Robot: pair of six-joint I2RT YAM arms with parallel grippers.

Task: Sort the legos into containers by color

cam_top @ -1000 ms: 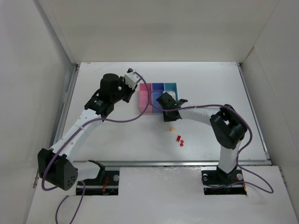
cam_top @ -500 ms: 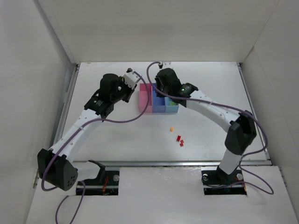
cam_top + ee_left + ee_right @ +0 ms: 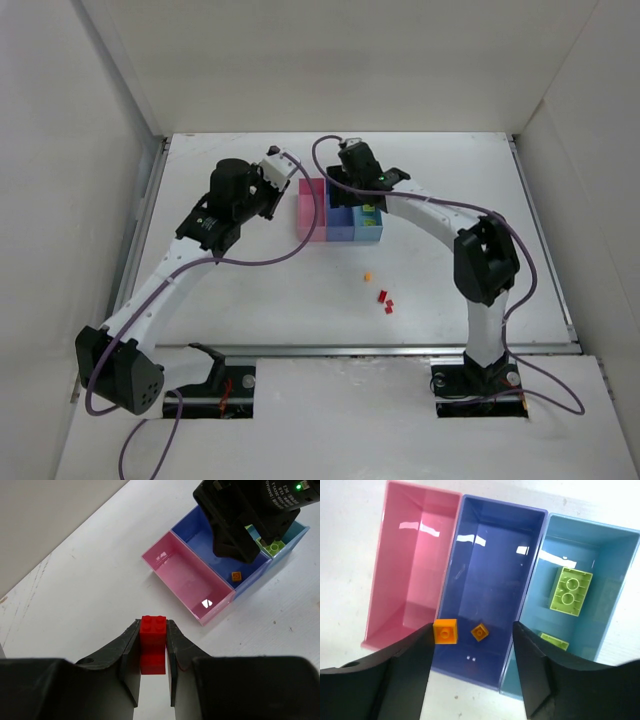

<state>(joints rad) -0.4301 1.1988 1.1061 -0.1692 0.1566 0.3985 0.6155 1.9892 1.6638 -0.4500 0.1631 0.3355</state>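
Note:
The containers stand in a row: pink (image 3: 405, 560), blue (image 3: 490, 545) and teal (image 3: 600, 555). My right gripper (image 3: 472, 626) hangs open over the blue bin. A small orange lego (image 3: 445, 631) is at the inner face of its left finger and clear of the right finger. Another orange lego (image 3: 480, 632) lies on the blue bin's floor. Two lime-green legos (image 3: 571, 591) lie in the teal bin. My left gripper (image 3: 153, 625) is shut on a red lego (image 3: 153, 642), above the table left of the pink bin (image 3: 187, 577).
An orange lego (image 3: 368, 276) and three red legos (image 3: 385, 300) lie loose on the table in front of the bins. The right arm (image 3: 430, 210) arches over the bins from the right. White walls enclose the table.
The right arm swung from the table in front of the bins to above the blue bin, and its jaws opened. The left gripper barely moved.

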